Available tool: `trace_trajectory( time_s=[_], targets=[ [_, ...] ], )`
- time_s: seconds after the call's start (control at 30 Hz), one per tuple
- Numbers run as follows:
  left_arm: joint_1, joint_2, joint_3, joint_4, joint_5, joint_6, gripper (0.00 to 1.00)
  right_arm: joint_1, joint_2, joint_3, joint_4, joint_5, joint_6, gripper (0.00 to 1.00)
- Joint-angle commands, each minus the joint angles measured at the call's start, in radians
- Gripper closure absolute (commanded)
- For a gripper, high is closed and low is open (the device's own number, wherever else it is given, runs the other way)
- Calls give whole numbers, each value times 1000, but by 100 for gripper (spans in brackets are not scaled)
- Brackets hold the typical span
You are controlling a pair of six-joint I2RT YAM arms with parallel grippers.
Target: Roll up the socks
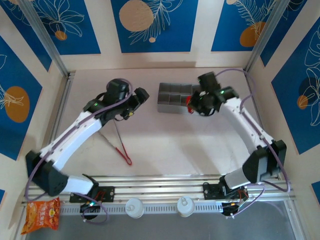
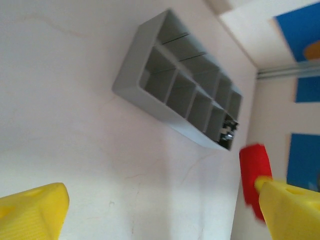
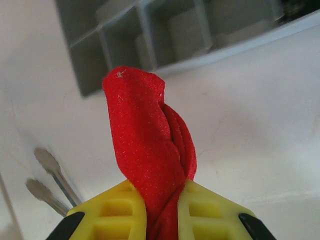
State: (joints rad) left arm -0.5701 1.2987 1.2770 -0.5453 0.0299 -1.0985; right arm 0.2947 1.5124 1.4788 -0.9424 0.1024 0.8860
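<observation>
Pinching noted: red sock (image 3: 145, 140) is clamped in right gripper (image 3: 162, 200), bunched and sticking out past the tips; judged soft, light, limp, best taken at the folded bulk; left gripper (image 2: 162, 215) jaws stand apart, empty; grey organiser (image 3: 150, 30) lies farther ahead

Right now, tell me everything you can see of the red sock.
The red sock is bright red, soft fuzzy-looking fabric, bunched into a thick fold with a lengthwise crease. The right end effector is shut on its lower end, yellow fingers pressing both sides; its free end sticks out beyond them. It is near the middle of the grey divided tray.
</observation>
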Motion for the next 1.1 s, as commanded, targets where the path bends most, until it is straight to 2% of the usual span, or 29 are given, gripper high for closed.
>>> trace_trajectory(
  time_s=[0.0, 0.17, 0.33, 0.53, 1.07],
  targets=[
    [3, -147, -62, 80, -20, 254, 6, -100, 146, 179, -288, -196, 27, 100],
    [3, -362, -156, 12, -86, 445, 7, -165, 373, 450, -430, -257, 55, 100],
    [3, -472, -190, -105, -108, 449, 8, -191, 534, 629, -525, -250, 117, 100],
    [4, -540, -252, -127, -127, 399, 7, -224, 652, 684, -533, -270, 157, 100],
    [3, -472, -216, -82, -95, 391, 7, -233, 817, 737, -476, -274, 213, 100]
  ],
)
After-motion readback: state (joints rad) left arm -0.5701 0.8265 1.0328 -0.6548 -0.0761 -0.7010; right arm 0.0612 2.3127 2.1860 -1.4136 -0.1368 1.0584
